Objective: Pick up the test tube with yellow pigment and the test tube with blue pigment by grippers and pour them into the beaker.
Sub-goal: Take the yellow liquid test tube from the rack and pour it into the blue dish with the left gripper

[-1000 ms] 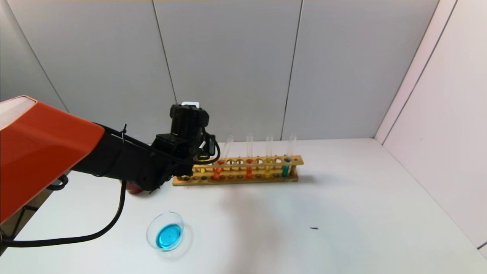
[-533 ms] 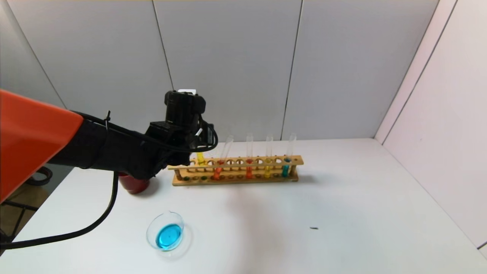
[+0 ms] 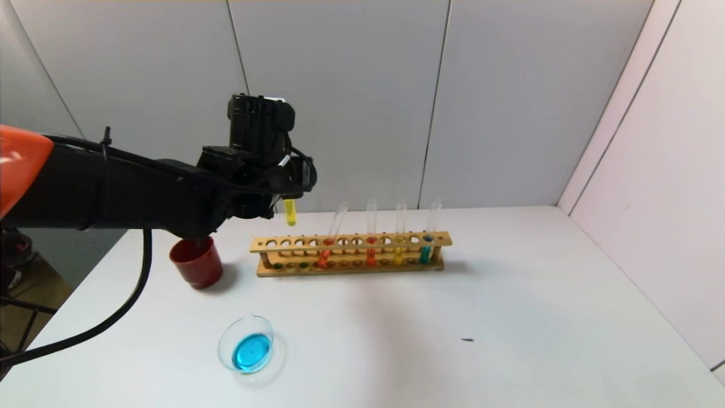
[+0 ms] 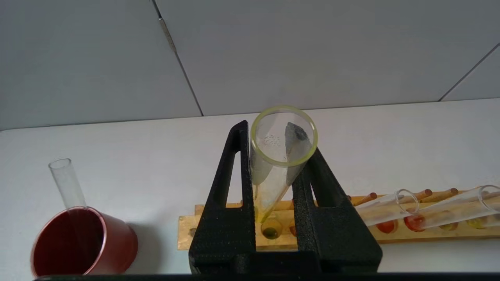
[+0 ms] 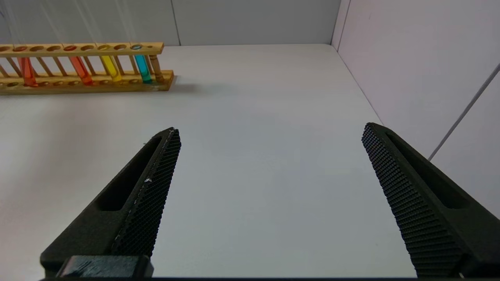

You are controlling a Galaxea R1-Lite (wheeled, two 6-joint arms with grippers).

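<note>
My left gripper [image 3: 288, 191] [image 4: 278, 145] is shut on the test tube with yellow pigment [image 3: 290, 213] [image 4: 273, 171]. It holds the tube upright in the air above the left end of the wooden rack [image 3: 351, 249]. The tube's round bottom hangs clear of the rack's top bar. The beaker [image 3: 246, 344] stands nearer to me on the table, left of centre, with blue liquid in it. The test tube with blue pigment stands at the right end of the rack. My right gripper [image 5: 271, 134] is open and empty over bare table at the right. It does not show in the head view.
A dark-red cup [image 3: 196, 262] [image 4: 80, 244] stands left of the rack, and an empty clear tube [image 4: 67, 182] leans in it. The rack holds orange, red, golden-yellow and teal tubes [image 3: 425, 252]. Walls close the table's far and right sides.
My left gripper has risen, drawing the yellow tube up out of the rack. The red cup, earlier hidden behind the arm, now shows.
</note>
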